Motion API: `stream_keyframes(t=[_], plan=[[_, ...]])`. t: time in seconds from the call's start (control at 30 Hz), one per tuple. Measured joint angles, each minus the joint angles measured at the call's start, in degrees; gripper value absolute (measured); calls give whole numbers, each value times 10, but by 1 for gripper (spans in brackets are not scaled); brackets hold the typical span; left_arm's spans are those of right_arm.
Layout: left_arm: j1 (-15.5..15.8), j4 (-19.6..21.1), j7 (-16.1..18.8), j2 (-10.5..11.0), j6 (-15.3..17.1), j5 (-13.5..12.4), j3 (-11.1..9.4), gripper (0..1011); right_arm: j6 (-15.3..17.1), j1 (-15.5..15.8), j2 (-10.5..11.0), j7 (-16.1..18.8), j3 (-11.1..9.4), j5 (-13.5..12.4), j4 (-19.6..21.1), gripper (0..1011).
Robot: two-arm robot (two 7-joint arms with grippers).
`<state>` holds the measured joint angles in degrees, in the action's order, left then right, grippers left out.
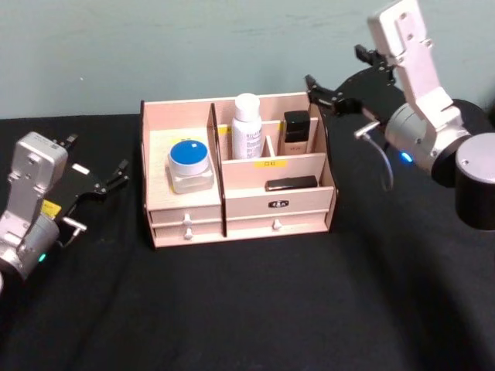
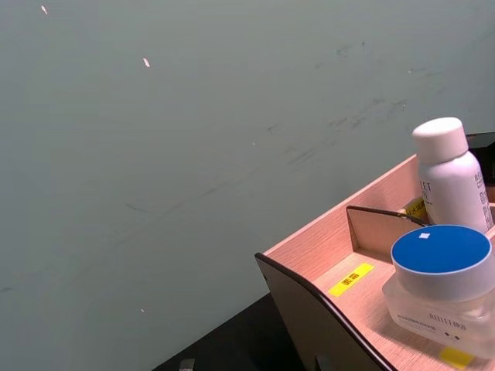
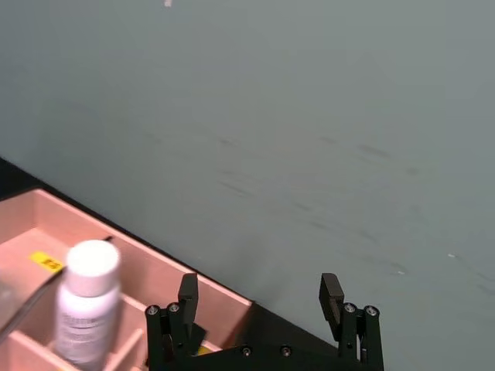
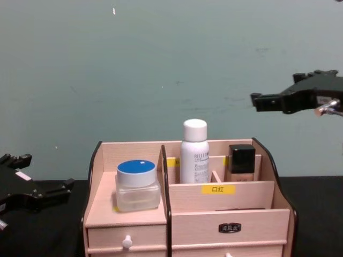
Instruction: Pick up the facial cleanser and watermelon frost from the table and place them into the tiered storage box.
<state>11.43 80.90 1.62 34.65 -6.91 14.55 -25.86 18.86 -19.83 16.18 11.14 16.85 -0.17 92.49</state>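
Note:
The tiered storage box (image 1: 302,162) (image 4: 236,203) (image 2: 325,247) stands mid-table. On its left shelf sits a clear jar with a blue lid (image 1: 189,164) (image 4: 138,183) (image 2: 442,282). A white bottle (image 1: 247,126) (image 4: 194,152) (image 2: 452,178) (image 3: 87,305) and a dark-capped bottle (image 1: 296,131) (image 4: 241,162) stand in its back compartments, and a flat black item (image 1: 291,183) lies in front. I cannot tell which of these are the facial cleanser and the watermelon frost. My right gripper (image 1: 338,69) (image 3: 259,301) (image 4: 273,91) hangs open and empty above the box's back right corner. My left gripper (image 1: 97,161) (image 4: 45,174) is open, low at the box's left.
A black cloth (image 1: 247,309) covers the table, with room in front of the box and on both sides. A pale green wall (image 1: 193,46) rises close behind the box. Small drawers with white knobs (image 1: 186,223) face me.

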Motion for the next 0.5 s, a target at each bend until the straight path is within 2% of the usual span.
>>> stream_keyframes(t=[0.3, 0.5], plan=[[0, 0, 0, 0, 0, 0, 0, 1009, -3, 10, -5, -15, -36, 9, -3, 1003], [0, 0, 0, 0, 0, 0, 0, 1009, -3, 19, -10, -22, -52, 13, -7, 1002]])
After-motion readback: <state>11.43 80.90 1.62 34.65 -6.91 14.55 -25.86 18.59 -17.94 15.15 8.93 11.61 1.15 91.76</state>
